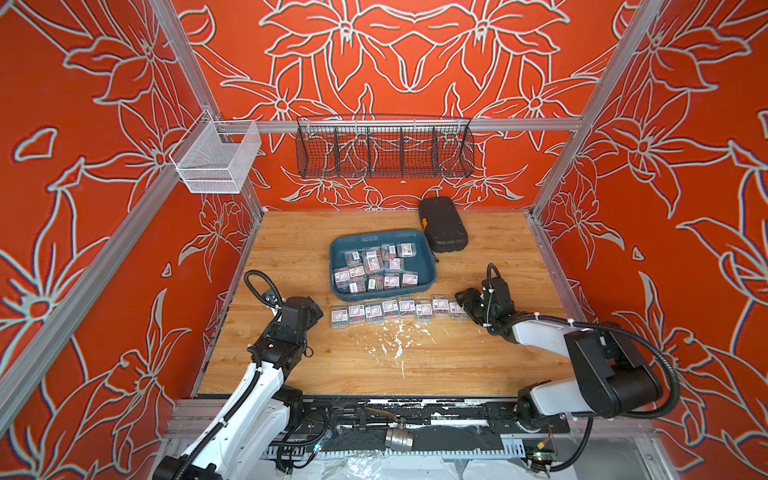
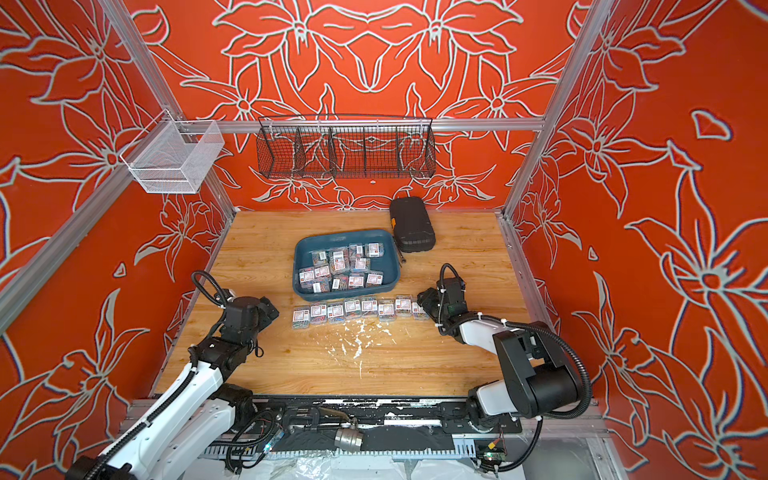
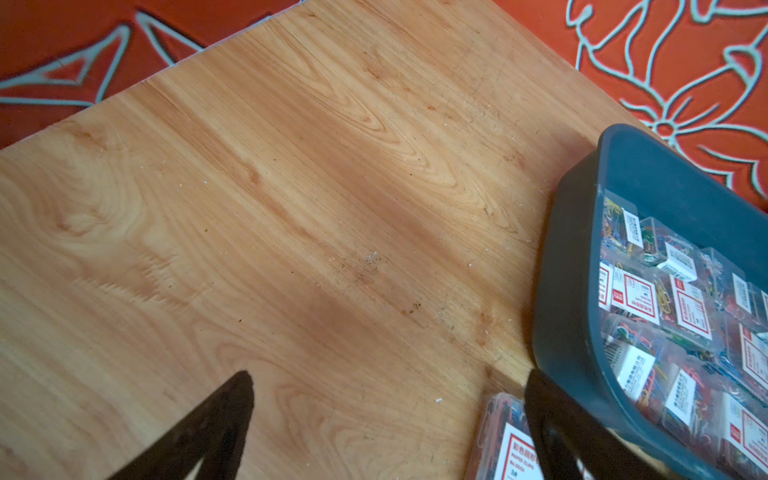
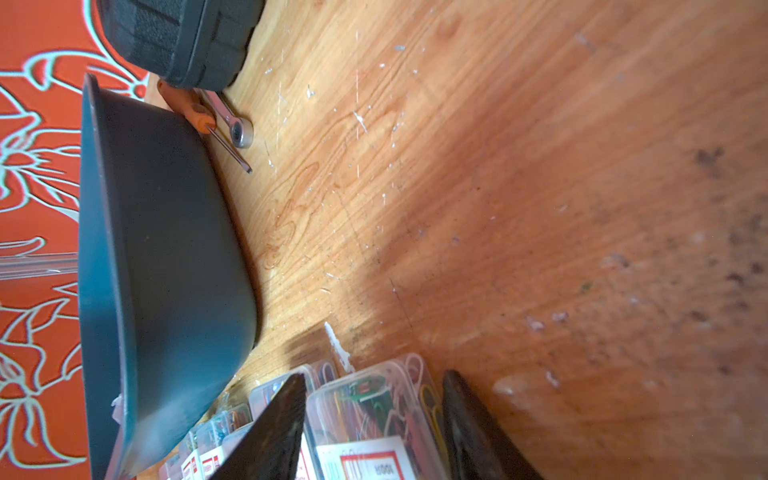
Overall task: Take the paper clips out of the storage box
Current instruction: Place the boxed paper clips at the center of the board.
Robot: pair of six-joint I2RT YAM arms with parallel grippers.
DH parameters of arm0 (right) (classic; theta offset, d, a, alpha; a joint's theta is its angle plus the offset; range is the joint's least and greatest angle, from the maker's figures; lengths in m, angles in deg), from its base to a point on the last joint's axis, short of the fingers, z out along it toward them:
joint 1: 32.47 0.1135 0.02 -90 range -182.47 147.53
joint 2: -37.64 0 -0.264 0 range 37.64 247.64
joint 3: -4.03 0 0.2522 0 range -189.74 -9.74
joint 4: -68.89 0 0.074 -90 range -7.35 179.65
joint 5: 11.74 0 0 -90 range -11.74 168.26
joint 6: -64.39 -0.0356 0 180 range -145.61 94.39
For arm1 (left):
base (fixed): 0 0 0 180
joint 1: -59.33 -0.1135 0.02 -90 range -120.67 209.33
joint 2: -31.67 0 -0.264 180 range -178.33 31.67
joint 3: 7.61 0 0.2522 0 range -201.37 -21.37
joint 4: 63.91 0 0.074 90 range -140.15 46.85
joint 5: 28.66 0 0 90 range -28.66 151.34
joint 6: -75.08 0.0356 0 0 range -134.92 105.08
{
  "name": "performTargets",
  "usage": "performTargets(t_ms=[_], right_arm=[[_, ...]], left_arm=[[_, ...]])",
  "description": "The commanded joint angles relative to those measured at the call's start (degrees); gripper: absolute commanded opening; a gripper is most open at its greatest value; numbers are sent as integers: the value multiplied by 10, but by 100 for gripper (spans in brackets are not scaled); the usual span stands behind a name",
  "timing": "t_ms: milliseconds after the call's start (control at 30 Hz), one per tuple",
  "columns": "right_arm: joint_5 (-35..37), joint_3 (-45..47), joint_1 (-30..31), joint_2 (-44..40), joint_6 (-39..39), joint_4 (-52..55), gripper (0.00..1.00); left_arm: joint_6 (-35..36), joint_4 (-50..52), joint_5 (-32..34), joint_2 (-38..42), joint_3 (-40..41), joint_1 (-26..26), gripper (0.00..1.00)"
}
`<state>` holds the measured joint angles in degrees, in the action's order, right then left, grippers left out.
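right fingers [image 4: 274, 428]: two dark fingers flank one clear end box [image 4: 374, 411] at the bottom centre of the right wrist view; each stands just beside a long side of it; it cannot be told whether they press it or only straddle it
right gripper [image 4: 374, 376]: low over the table, at the right end of the row in both top views, lower right of the tray
left fingers [image 3: 216, 419]: spread wide apart at the bottom of the left wrist view; mostly bare wood lies between them, with part of a clear labelled box next to the right-hand finger
left gripper [image 3: 388, 374]: holds nothing; in both top views it hangs just left of the row's left end; one finger lies near the tray's corner, with a labelled box partly hidden behind it
row [image 1: 395, 309]: clear labelled boxes side by side on the wood, just below the tray in both top views
paper clips [image 1: 376, 266]: many boxes are in the tray, packed and overlapping, some tilted
storage box [image 1: 357, 241]: dark teal tray, centre of the frame, flat on the table [image 1: 457, 361]
black case [image 1: 442, 226]: just beside the tray's upper right corner
screwdriver [image 4: 195, 110]: orange handle, between tray and case
wrench [image 4: 239, 129]: small, beside the screwdriver
white flecks [image 1: 395, 340]: scattered on the wood below the row
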<state>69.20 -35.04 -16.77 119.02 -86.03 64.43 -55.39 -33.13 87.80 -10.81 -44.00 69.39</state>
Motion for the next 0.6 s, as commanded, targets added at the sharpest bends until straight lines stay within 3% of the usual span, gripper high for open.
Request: performTargets(t_ms=[0, 200, 433, 567], right_arm=[[-6, 13, 2, 6, -18, 38, 55], [51, -33, 2, -60, 39, 164, 58], [205, -83, 0, -212, 133, 324, 73], [289, -75, 0, -275, 201, 324, 84]], left_arm=[[-2, -5, 6, 5, 5, -1, 99], [26, -22, -14, -5, -1, -1, 99], [81, -17, -156, -44, -103, 0, 97], [86, 1, -233, -113, -192, 7, 94]])
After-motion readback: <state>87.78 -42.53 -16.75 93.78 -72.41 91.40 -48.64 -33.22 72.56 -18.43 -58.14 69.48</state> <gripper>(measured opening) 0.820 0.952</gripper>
